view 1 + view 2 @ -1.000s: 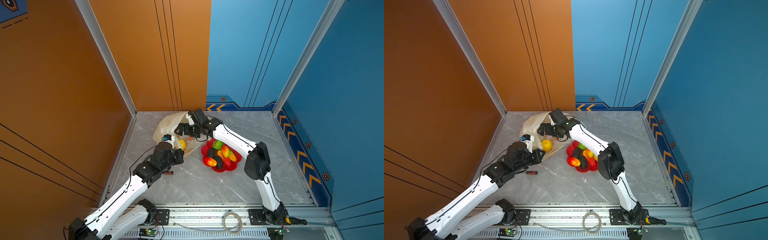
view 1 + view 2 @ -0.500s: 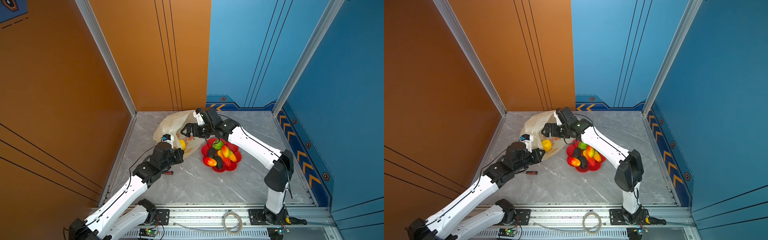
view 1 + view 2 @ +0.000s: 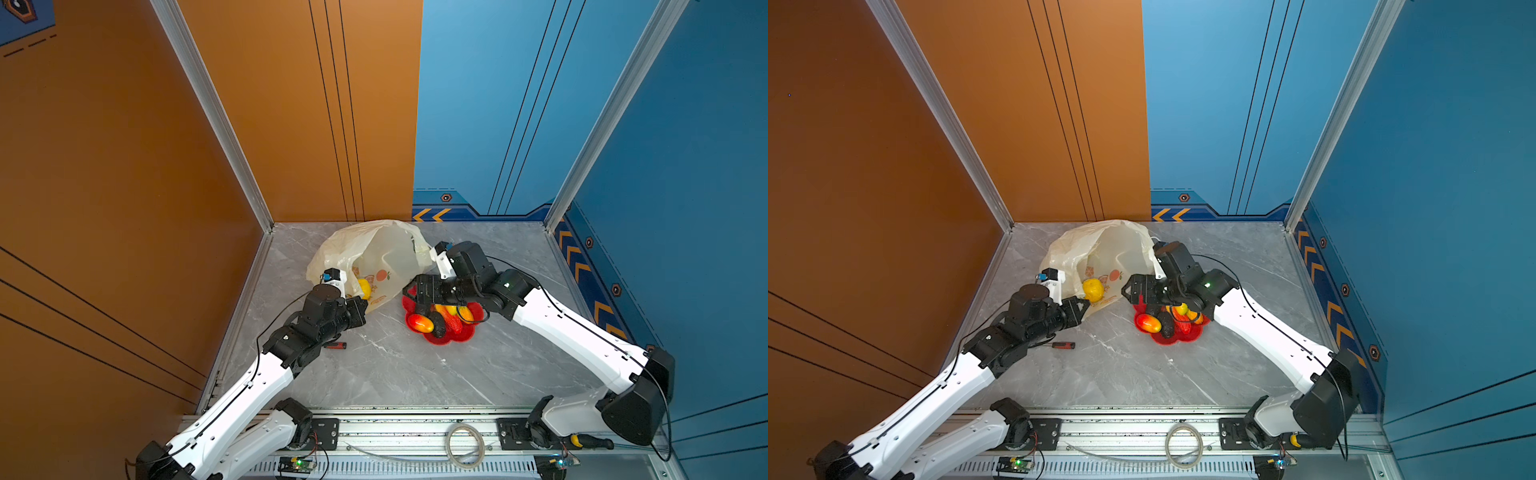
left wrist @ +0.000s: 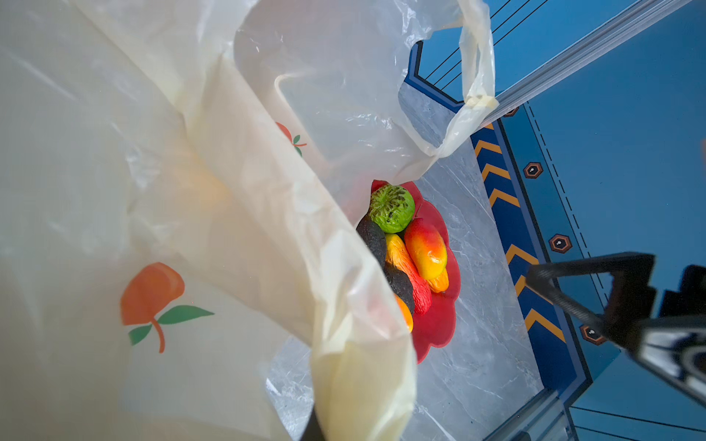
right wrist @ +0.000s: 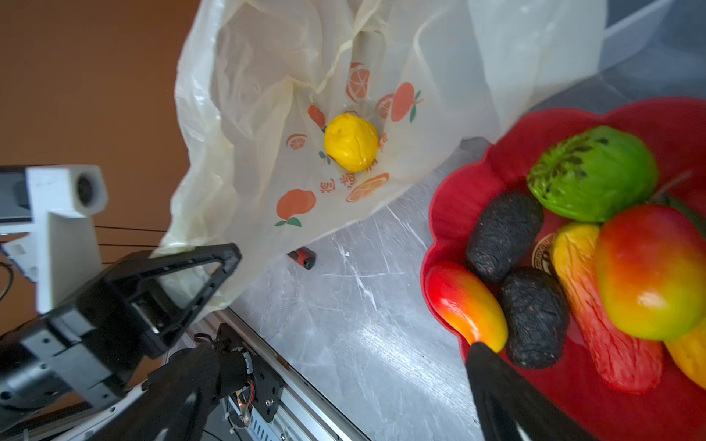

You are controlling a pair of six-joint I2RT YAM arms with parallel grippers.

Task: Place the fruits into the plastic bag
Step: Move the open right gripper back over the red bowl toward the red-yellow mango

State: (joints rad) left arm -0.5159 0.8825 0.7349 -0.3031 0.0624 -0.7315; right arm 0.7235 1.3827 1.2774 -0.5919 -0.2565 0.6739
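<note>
The cream plastic bag [image 3: 374, 253] [image 3: 1113, 249] lies at the back of the floor with its mouth held up. My left gripper [image 3: 360, 305] [image 3: 1081, 307] is shut on the bag's near edge. A yellow fruit [image 5: 351, 142] [image 3: 1093, 289] rests inside the bag. The other fruits sit in a red dish [image 5: 458, 191] [image 3: 440, 338]: a green one [image 5: 592, 173] [image 4: 391, 208], two dark rough ones [image 5: 504, 233], and several red-orange and yellow ones [image 5: 466, 301]. My right gripper [image 3: 415, 291] [image 3: 1133, 291] hangs open and empty over the dish's edge nearest the bag.
A small red-and-black tool [image 3: 336, 345] [image 3: 1064, 345] lies on the marble floor beside my left arm. Orange and blue walls close in the back and sides. A metal rail [image 3: 395, 428] runs along the front edge.
My right gripper has drawn back from the bag's mouth to above the dish, and its elbow has swung out to the right. The left arm and bag have stayed put.
</note>
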